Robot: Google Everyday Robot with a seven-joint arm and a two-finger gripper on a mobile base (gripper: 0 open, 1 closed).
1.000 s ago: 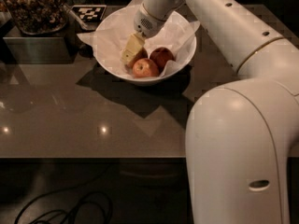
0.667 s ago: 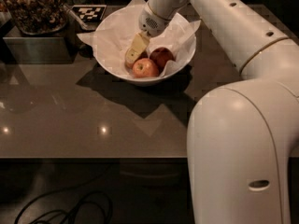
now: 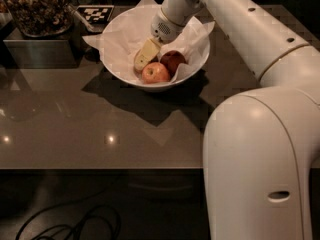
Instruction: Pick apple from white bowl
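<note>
The white bowl [image 3: 116,64], lined with crumpled white paper, stands at the back middle of the dark table. In it I see an orange-red apple [image 3: 156,73] at the front and a deep red apple [image 3: 173,61] behind it to the right. A third apple shows in part, behind the gripper's cream tip. My gripper [image 3: 144,56] reaches down into the bowl from the upper right. Its cream tip is low in the bowl, just left of the orange-red apple and close against it.
A metal tray [image 3: 35,49] holding a glass container of brown dried things [image 3: 35,6] stands at the back left. A black-and-white marker card [image 3: 95,14] lies left of the bowl's back edge. My arm's large white body [image 3: 260,164] fills the right foreground. Cables [image 3: 75,224] lie on the floor.
My arm has shifted slightly to the right, with the gripper staying low in the bowl. The orange-red and deep red apples have not moved.
</note>
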